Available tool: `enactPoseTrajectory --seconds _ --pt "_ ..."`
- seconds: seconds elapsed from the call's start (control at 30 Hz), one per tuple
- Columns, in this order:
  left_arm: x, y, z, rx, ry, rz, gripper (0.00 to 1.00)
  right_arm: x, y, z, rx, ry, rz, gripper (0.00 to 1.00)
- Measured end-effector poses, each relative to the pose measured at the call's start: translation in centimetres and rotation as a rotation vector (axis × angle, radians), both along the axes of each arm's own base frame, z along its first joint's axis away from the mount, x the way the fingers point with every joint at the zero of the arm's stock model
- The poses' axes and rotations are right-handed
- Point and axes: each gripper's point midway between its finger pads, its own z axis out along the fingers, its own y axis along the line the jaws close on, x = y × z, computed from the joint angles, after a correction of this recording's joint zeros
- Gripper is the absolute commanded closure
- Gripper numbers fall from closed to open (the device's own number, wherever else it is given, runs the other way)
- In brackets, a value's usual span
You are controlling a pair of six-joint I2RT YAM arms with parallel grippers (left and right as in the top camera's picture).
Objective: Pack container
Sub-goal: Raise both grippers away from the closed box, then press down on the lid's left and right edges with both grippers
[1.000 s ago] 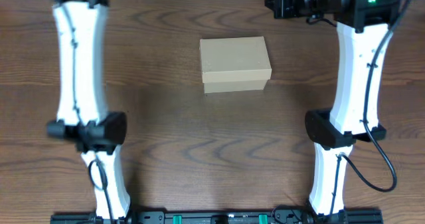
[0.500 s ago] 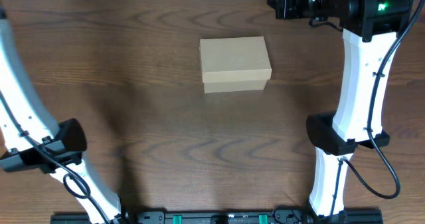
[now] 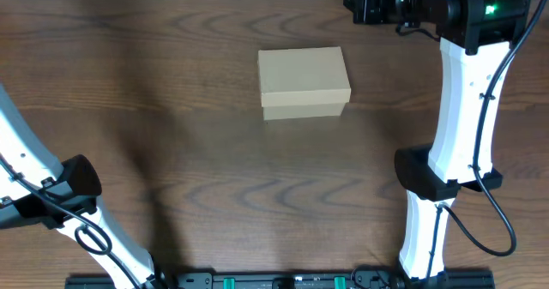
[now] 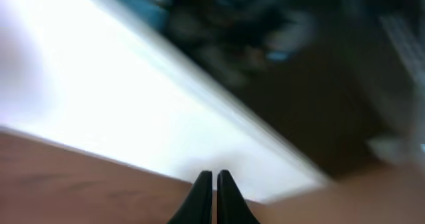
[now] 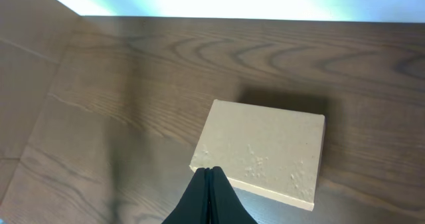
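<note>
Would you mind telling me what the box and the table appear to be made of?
Box: most likely cardboard, plain tan and matte; even dull colour, a lid seam along the front, small dents on top in the right wrist view. Table: dark brown wood look with arched grain lines and a faint sheen; solid wood or printed laminate, I cannot tell.

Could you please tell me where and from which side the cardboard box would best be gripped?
Probably by the left and right sides of the cardboard box, one gripper at each: it lies flat and closed, with bare table on every side.
</note>
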Motion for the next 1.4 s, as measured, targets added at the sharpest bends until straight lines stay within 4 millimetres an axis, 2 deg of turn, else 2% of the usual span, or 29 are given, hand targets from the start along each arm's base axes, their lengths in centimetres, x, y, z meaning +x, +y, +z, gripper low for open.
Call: enactPoseTrajectory --seconds 0.1,0.17,0.3,0.37,0.47,0.67,0.93,1.03,1.17,1.4 --pt "-0.3 0.6 -4.3 0.152 0.142 0.079 0.94 0.0 -0.1 0.0 -0.001 0.001 -0.004 0.99" --pt "-0.9 -0.2 -6.8 0.246 0.239 0.081 0.94 0.2 -0.3 -0.2 -0.011 0.003 -0.015 0.99" --pt "-2.3 -3.8 -10.5 0.395 0.389 0.01 0.94 0.3 -0.4 -0.9 -0.02 0.032 -0.031 0.99" --pt "-3.9 -6.8 -12.6 0.492 0.484 -0.068 0.94 0.4 -0.5 -2.0 -0.029 0.074 -0.038 0.99" --pt "-5.8 -9.9 -14.4 0.601 0.569 -0.164 0.95 0.6 -0.7 -4.8 -0.061 0.173 -0.048 0.99" --pt "-6.3 -14.6 -16.5 0.723 0.592 -0.302 0.94 0.7 -1.0 -12.3 -0.157 0.394 -0.043 0.99" --pt "-8.8 -19.2 -24.1 0.687 0.779 -0.588 0.94 0.0 -0.4 -19.6 -0.233 0.54 0.021 0.99" --pt "-9.3 -21.1 -26.1 0.664 0.8 -0.672 0.94 -0.2 -0.4 -21.4 -0.248 0.57 0.034 0.99" --pt "-10.0 -24.2 -27.5 0.667 0.788 -0.757 0.94 -0.5 -0.5 -23.3 -0.26 0.601 0.043 0.99" --pt "-11.5 -29.8 -30.1 0.731 0.738 -0.893 0.94 -1.0 -1.0 -25.4 -0.291 0.636 0.049 0.99"
